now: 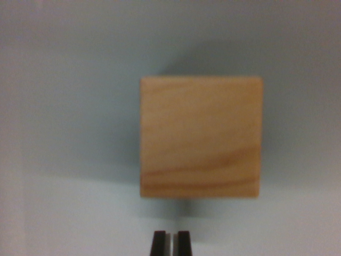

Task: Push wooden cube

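wooden cube [201,137] was sitting flat on a pale grey-white table [64,80], square-on to the wrist view, grain running across its face. everything else i could place off that block: the gripper [170,242] was just below its near edge in the picture, a thin strip of bare table between the two, so not touching yet as far as i could tell. the two dark fingertips [158,243] were pinched nearly together, only a sliver of light between them, and they had hold of nothing.

thing i noticed: the tips sat left of the block's middle, lined up closer to its left third. my guess was that pushing straight ahead from there would make the cube twist instead of sliding clean. if it were me i'd have nudged the tips toward the wrist view's right until they met the middle of that near face, kept them closed as a single blunt pusher, stayed low near the table, and gone in slow. couldn't tell the height of the tips over the surface, picture was too soft.
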